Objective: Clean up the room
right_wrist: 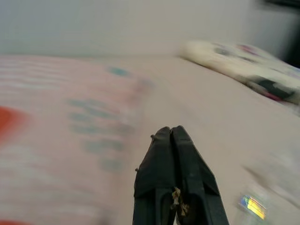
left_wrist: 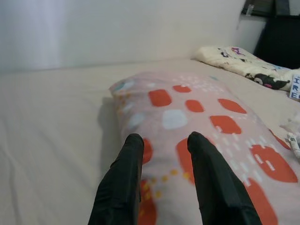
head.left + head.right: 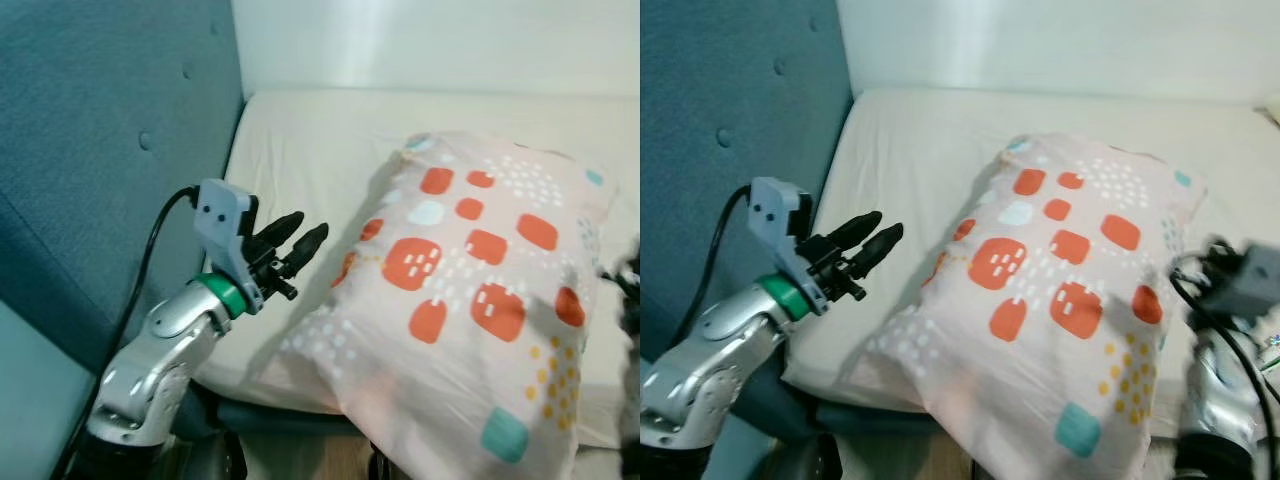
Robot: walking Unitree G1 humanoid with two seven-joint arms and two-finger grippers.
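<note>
Pillow (image 3: 470, 290) with orange and teal patches lying across cream mattress (image 3: 300, 160), near corner overhanging the edge. Blue padded headboard (image 3: 90, 150) to the left, white wall (image 3: 430, 40) behind. Left gripper (image 3: 302, 238) just beside pillow, fingers parted narrowly, empty. Right gripper (image 1: 173, 133) pressed closed, holding nothing, over blurred bedding.

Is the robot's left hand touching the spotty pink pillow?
Apart. The right eye view shows bare cream mattress between the left hand and the pink orange-patterned pillow.
</note>
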